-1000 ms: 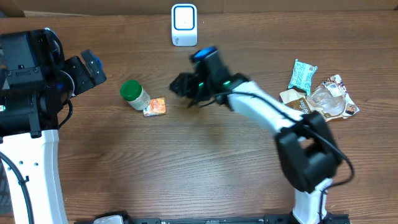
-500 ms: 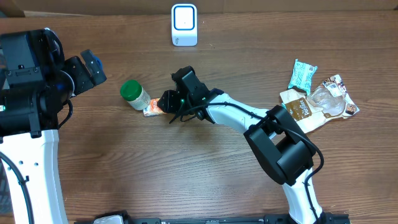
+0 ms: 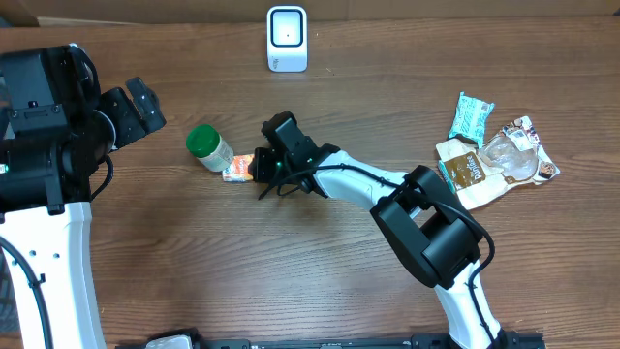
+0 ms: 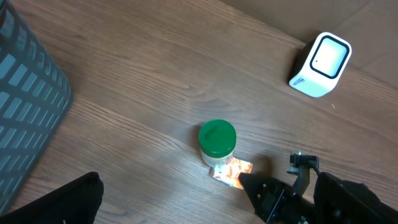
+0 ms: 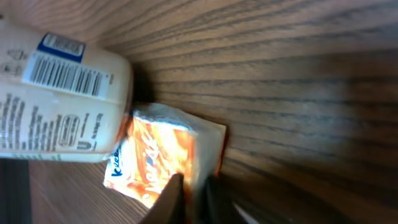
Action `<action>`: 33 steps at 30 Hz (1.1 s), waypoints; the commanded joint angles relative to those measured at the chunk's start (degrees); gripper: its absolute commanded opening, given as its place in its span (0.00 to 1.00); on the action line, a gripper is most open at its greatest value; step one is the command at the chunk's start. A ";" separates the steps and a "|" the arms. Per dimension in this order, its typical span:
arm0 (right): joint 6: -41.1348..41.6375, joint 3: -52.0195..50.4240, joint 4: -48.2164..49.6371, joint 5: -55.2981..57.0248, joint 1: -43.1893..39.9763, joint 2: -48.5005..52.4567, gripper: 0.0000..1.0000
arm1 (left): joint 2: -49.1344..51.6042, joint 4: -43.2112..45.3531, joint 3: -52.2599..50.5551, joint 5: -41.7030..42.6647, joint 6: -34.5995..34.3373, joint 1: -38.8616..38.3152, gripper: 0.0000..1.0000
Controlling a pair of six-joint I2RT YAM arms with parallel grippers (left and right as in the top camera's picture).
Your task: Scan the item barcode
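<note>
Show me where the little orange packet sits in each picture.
Overhead: orange packet left of centre, beside the bottle.
Left wrist: packet lower middle, just below the bottle.
Right wrist: packet bottom centre.
Shared landmark: the bottle next to it.

Overhead: straight down on table (image 3: 291,281), far off, whole scene. Left wrist: high, tilted down, wide. Right wrist: right up close, sighting past right claw (image 5: 194,200) tips. All three share packet (image 5: 168,162) at claw, bottle (image 5: 62,99) just beyond. Scanner (image 4: 320,64) in overhead and left wrist.

White bottle (image 5: 62,106) bears a barcode (image 5: 62,76), its small print unreadable; orange packet (image 5: 165,158) shows cut-off white lettering.
</note>
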 commanded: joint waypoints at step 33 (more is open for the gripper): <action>-40.81 2.47 -33.70 9.73 -6.49 -13.22 0.46 | 0.20 0.07 -0.02 -0.39 0.46 0.24 1.00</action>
